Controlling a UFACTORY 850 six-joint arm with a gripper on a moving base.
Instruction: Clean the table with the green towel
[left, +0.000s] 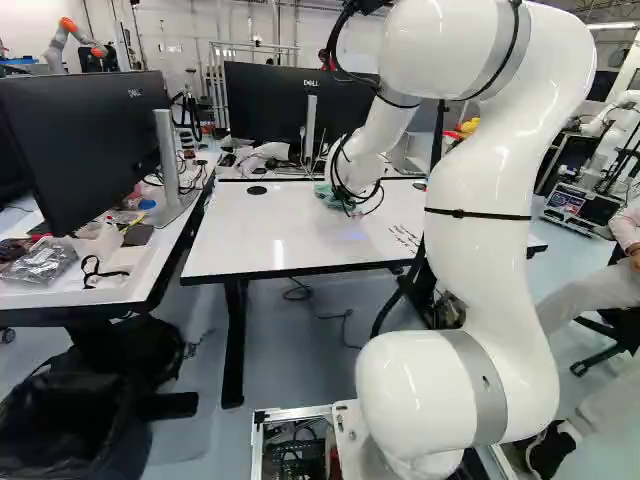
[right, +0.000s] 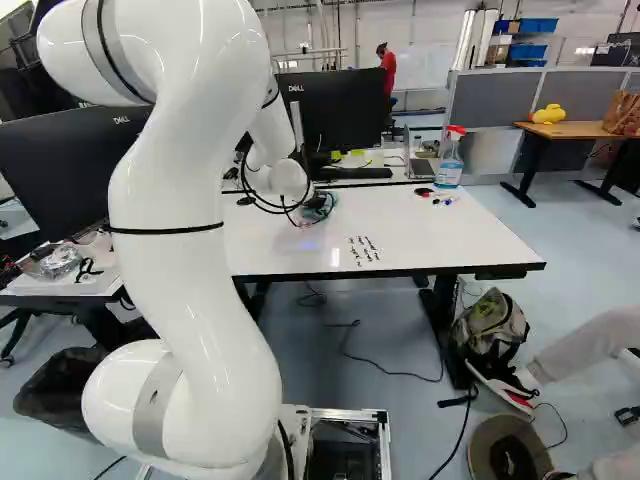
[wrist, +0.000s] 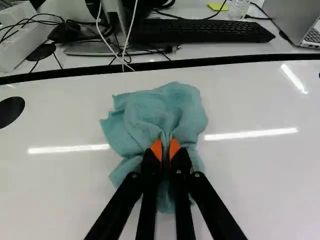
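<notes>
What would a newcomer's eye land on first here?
Probably the big white arm, towering right of the middle in the left base view. Next comes the green towel, pinched in the gripper and bunched against the white table. In the right base view, the dark writing stands out on the table's near part, with a spray bottle at its far edge.

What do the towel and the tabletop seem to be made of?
Towel: soft, matte cloth, by its loose folds; cotton or microfibre, I can't tell. Tabletop: smooth, glossy white, perhaps laminate or whiteboard coating, by the mirrored light streaks.
</notes>
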